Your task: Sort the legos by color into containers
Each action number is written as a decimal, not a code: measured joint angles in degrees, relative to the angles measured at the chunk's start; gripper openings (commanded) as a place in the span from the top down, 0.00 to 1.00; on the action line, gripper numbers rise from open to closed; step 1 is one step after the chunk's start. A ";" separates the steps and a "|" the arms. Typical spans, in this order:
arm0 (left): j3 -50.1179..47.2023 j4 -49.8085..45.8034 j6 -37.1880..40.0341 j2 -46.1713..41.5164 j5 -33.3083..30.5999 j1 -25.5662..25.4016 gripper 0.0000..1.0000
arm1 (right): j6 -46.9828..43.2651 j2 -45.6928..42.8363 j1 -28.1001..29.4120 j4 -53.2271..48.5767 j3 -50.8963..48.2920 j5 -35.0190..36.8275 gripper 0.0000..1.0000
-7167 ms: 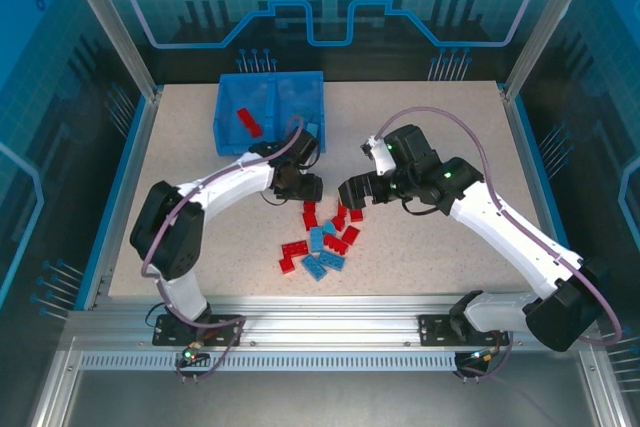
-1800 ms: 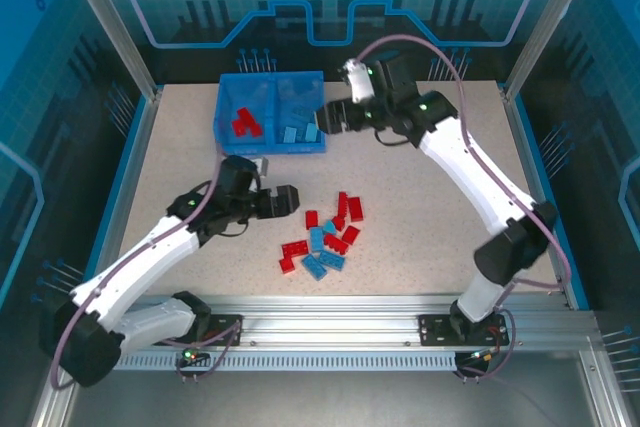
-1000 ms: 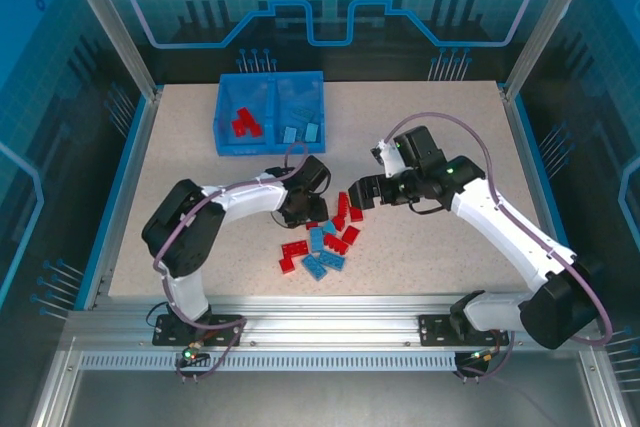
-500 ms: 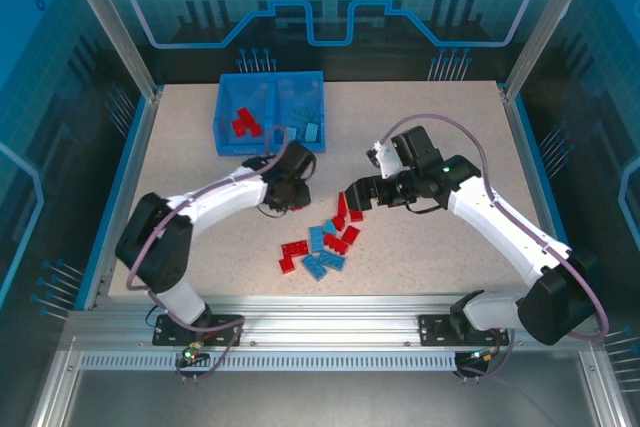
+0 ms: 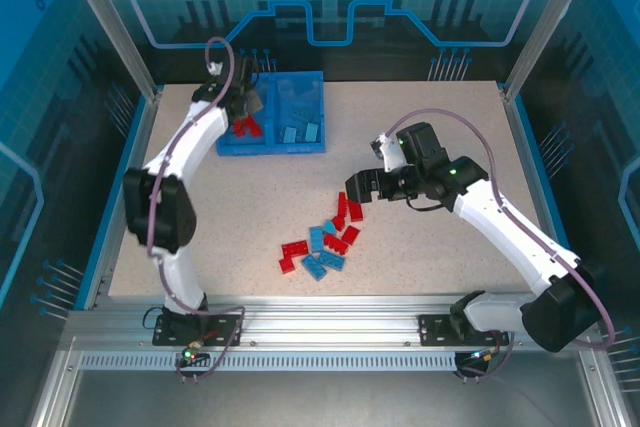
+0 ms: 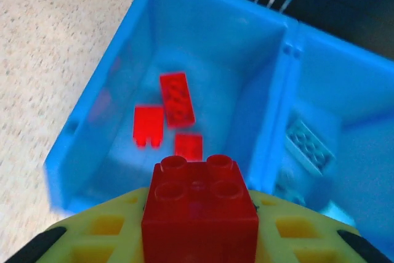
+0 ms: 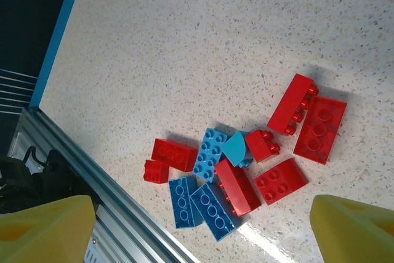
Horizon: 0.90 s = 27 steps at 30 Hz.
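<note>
Left tool (image 6: 200,232), gripping a red brick (image 6: 198,204), has swung over the red compartment (image 6: 184,41) below it, ready to drop; right tool (image 5: 358,187) open.

overhead and left wrist (close) share bin (image 5: 290,148)

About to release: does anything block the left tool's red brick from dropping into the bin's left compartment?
Nothing visible. The red brick in the left tool hangs over the open left compartment, which holds three red bricks.
</note>
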 measured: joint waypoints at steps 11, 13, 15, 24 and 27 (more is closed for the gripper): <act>29.64 -5.46 0.90 29.35 7.96 6.29 0.54 | 1.11 -4.83 0.17 -0.31 0.00 1.86 0.08; 30.42 -5.99 1.14 29.59 9.18 6.27 0.48 | 1.31 -5.07 0.17 -0.48 0.00 2.38 0.08; 31.30 -6.10 1.22 29.51 10.01 6.16 0.43 | 1.49 -5.18 0.20 -0.74 0.00 2.73 0.08; 16.26 -3.52 0.81 15.56 14.88 5.92 0.48 | 1.73 -4.70 0.48 -0.72 0.00 5.62 0.11; 2.29 0.52 0.83 2.40 16.98 5.38 0.49 | 2.34 -2.12 1.27 -1.77 0.33 9.49 0.15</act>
